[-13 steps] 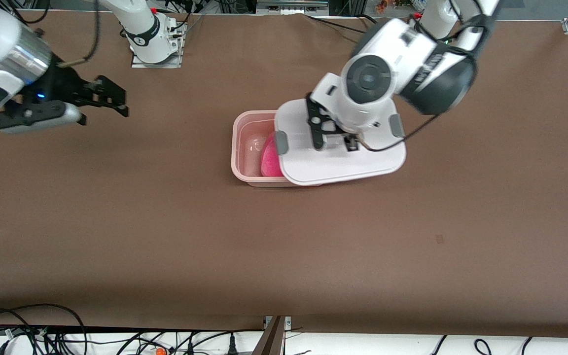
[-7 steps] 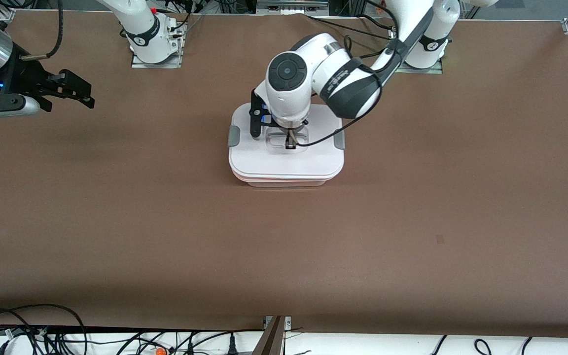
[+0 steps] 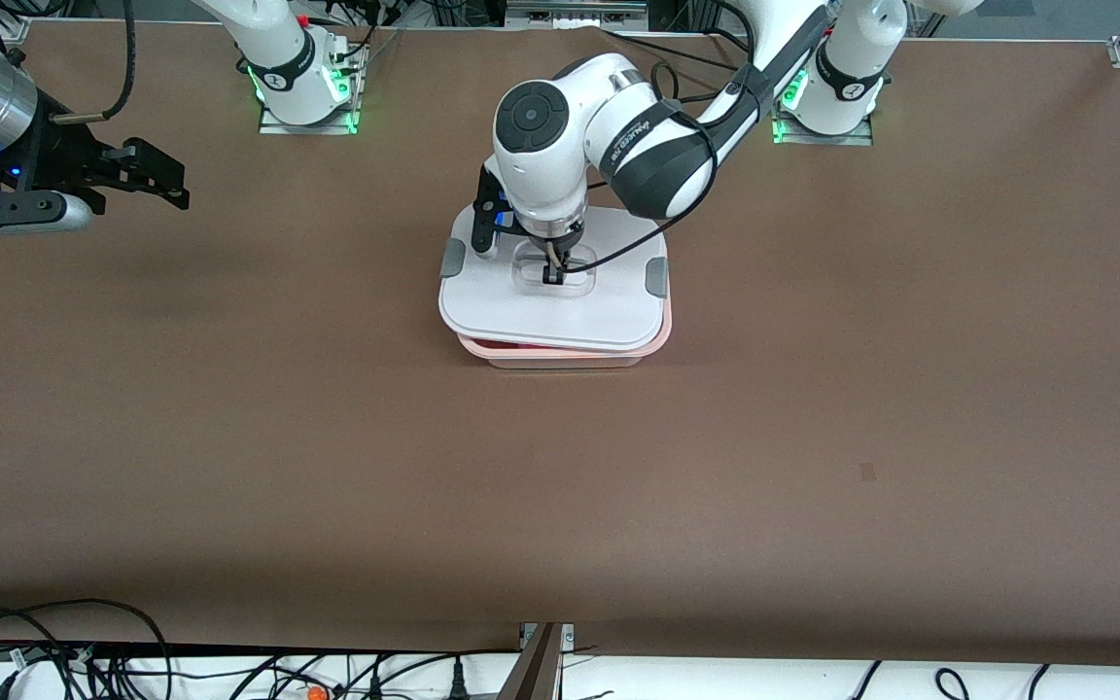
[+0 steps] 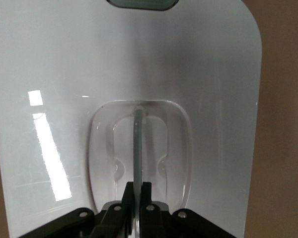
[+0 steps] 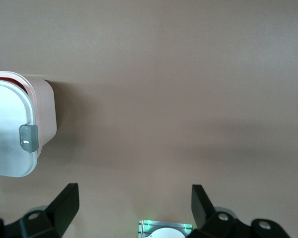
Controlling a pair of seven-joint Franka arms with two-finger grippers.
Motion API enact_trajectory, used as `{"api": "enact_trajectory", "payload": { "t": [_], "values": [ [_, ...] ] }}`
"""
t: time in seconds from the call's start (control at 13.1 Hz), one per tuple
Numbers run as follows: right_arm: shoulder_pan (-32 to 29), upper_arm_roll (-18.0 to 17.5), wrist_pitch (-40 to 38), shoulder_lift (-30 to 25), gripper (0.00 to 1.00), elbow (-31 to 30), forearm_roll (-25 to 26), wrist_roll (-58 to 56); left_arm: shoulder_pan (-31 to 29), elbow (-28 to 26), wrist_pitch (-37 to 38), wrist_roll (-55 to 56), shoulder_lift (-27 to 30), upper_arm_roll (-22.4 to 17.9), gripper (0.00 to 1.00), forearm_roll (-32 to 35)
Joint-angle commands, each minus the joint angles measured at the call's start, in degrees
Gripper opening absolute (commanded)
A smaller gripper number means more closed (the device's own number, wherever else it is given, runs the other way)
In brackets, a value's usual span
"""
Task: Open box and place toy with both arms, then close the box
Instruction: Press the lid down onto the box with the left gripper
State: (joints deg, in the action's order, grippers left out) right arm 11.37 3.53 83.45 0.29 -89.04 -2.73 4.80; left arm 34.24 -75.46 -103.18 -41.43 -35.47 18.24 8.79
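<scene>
**Lid held askew over the box by the left hand**

The box [image 3: 560,352], a pale pink tub, sits on the brown desk [image 3: 813,389] about midway between the two arms' ends and closer to the robot bases than to the front camera. Its white lid [image 3: 541,311] lies over it but not squarely: it is shifted toward the right arm's end, so a strip of the pink rim shows along the edge nearer the camera and at the corner toward the left arm's end. A sliver of dark pink, probably the toy [image 3: 507,343], shows under the lid's near edge; nothing more of it can be made out. A grey clip [image 3: 656,278] sits on each short side of the lid.

The left hand [image 3: 553,276] points straight down into the clear recessed handle [image 4: 139,153] at the lid's centre, its fingers [image 4: 139,196] pinched together on the thin upright bar of that handle.

The right hand [image 3: 157,180] waits in the air over the desk at the right arm's end, well apart from the box, with its fingers [image 5: 64,203] spread wide and holding nothing. From its wrist camera one corner of the box and lid with a grey clip is visible.
</scene>
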Motion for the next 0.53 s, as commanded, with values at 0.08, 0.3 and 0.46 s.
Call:
{"api": "enact_trajectory", "payload": {
  "t": [0.08,0.3,0.46],
  "values": [
    [-1.0,-1.33,0.22,-0.64,1.0,-0.6,0.45,0.38,0.39,-1.62,0.35,-1.02,0.14,-0.57,0.0,1.41],
    [-0.73,-1.6,0.83,-0.64,1.0,-0.6,0.36,0.47,0.39,-1.54,0.53,-1.02,-1.09,-0.75,0.0,1.41],
    [-0.73,-1.68,1.45,-0.55,1.0,-0.6,0.45,0.38,0.3,-1.19,0.35,-1.1,-1.35,-0.92,0.0,1.41]
  ]
}}
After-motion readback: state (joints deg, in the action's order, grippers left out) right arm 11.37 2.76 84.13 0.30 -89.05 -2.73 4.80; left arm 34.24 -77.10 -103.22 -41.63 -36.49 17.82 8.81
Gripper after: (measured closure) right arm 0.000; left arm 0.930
